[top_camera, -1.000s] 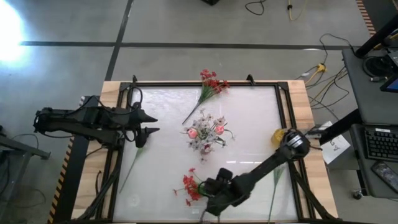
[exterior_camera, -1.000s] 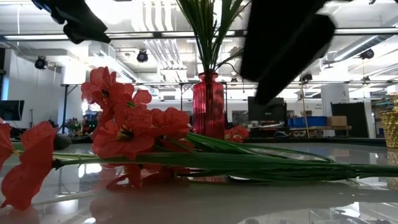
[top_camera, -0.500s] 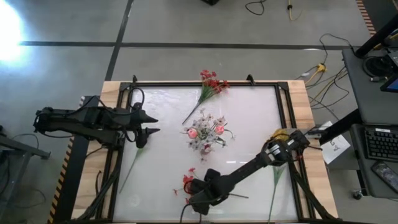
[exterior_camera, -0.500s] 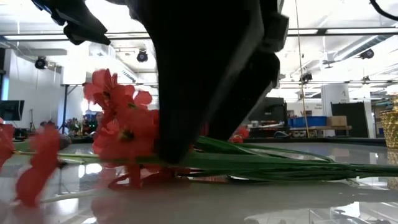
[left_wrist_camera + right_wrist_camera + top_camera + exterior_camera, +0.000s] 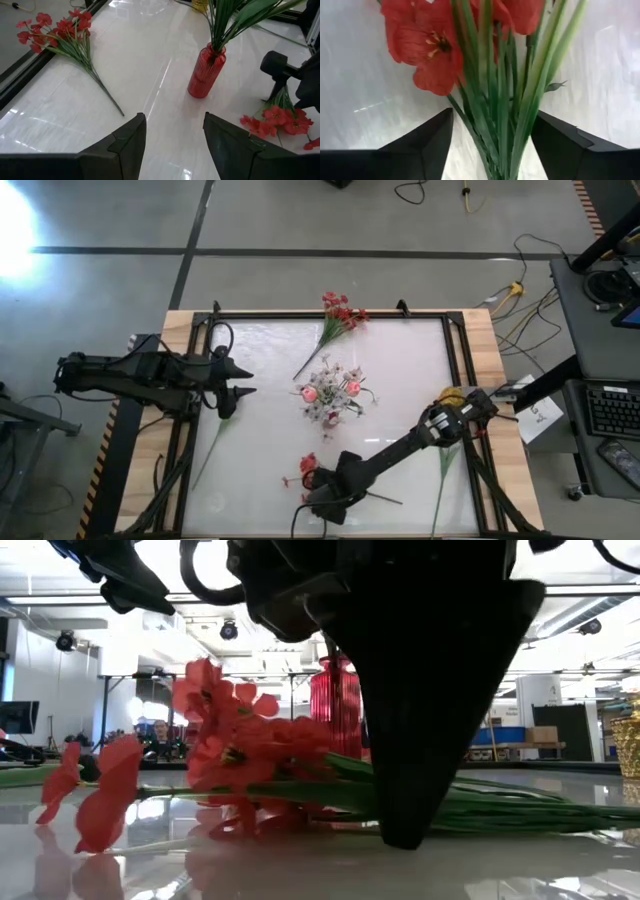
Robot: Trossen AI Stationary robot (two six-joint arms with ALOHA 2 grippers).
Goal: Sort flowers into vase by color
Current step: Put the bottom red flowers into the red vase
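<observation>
I am working the right claw, which is sitting low on the surface on the near side of the red vase, open with the green stalks of a red flower spray running straight down the gap between its fingers, not squeezed yet. The left claw is waiting open, off to the vase's left. I am seeing writing on a white sheet of paper beside the table's right edge.

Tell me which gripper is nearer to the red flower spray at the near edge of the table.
Right. The right gripper is down at the red flower spray, fingers either side of its stalks. The left gripper hovers far off near the table's left edge.
</observation>
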